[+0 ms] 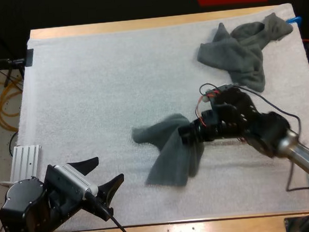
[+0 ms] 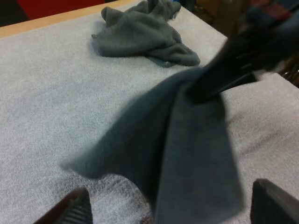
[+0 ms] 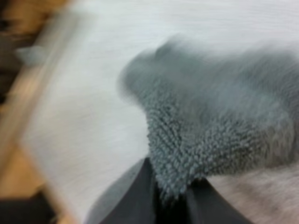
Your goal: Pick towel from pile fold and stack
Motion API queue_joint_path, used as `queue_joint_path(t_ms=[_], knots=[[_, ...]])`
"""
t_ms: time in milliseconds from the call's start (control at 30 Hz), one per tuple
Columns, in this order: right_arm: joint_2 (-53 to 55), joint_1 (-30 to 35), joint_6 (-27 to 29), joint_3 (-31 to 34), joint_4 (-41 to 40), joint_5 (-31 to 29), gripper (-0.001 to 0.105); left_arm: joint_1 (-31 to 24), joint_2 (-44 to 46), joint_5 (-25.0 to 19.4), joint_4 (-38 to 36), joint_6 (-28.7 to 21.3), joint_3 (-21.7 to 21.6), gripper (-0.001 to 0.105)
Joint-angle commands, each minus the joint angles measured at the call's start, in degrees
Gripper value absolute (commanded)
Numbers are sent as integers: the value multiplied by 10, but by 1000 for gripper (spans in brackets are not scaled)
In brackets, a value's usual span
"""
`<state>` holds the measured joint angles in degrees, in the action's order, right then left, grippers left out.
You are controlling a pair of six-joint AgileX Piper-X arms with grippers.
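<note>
Wooden table [image 1: 153, 23] carrying a white terry cloth [image 1: 100, 98] that covers nearly all of its top and serves as the folding surface.

At the far right of the white cloth lies a crumpled heap of dark grey-green terry towel [image 1: 240, 49], the pile from which pieces are drawn. Whether it holds one towel or several cannot be told.

Near the middle of the white cloth, well apart from the heap, a second dark grey-green towel [image 1: 173, 152] hangs from the right gripper [image 1: 186, 134]. Its two black fingers [image 3: 133, 205] are closed on a small pinch of cloth at the towel's right-hand edge, and the right wrist view shows the nap bunched between them. A grip at the edge, rather than mid-cloth, lets the rest of the towel fall open to the left and toward the near side. Whether the free end brushes the white cloth or hangs just clear of it cannot be told.

The left gripper [image 1: 103, 174] sits over the near left part of the white cloth, its fingers spread wide and holding nothing. It is aimed at the hanging towel, which the left wrist view shows just beyond its fingertips. This placement suggests readiness to take a second corner so that the cloth can be stretched and laid flat.

The step in hand is judged to be the carry from pile to folding area; the fold and the stacking are not yet done.
</note>
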<state>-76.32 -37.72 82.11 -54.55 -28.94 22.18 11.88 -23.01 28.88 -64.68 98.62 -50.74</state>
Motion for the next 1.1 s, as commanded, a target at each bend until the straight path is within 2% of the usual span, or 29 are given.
queue_joint_path(t_ms=[0, 100, 167, 233, 300, 433, 467, 567, 600, 667, 767, 900, 967, 1067], knots=[[-18, 10, -5, -6, 41, -15, 12, 2, -2, 5, 3, 5, -1, 68], [-65, 27, -38, -26, 96, 4, 45, 2, -2, 5, 3, 3, -1, 68], [-97, 33, -37, -42, 98, 4, 75, 2, -2, 5, 3, 2, -1, 68], [-108, 36, -38, -47, 87, 4, 86, 2, -2, 5, 3, 3, -1, 68], [-109, 36, -38, -47, 70, 4, 86, 2, -2, 5, 3, 3, -1, 68], [-84, 34, -18, -47, 2, -10, 74, 2, -2, 5, 3, 3, -1, 68], [-71, 34, 2, -47, -15, -34, 71, 2, -2, 5, 3, 1, -1, 68], [-37, 36, 33, -47, -37, -110, 70, 2, -2, 5, 3, 1, -1, 68], [-30, 36, 39, -47, -37, -119, 70, 2, -2, 5, 3, 1, -1, 68], [-13, 36, 71, -47, -27, -183, 70, 2, -2, 5, 3, 1, -1, 68], [-4, 36, 111, -49, -3, -246, 70, 2, -2, 5, 3, 1, -1, 68], [1, 36, 110, -61, -37, -210, 70, 2, -2, 5, 3, 1, -1, 68], [7, 36, 91, -63, -89, -168, 70, 2, -2, 5, 1, 1, -1, 68], [20, 32, 81, -59, -187, -150, 70, 2, -2, 5, -6, 1, -1, 68]])
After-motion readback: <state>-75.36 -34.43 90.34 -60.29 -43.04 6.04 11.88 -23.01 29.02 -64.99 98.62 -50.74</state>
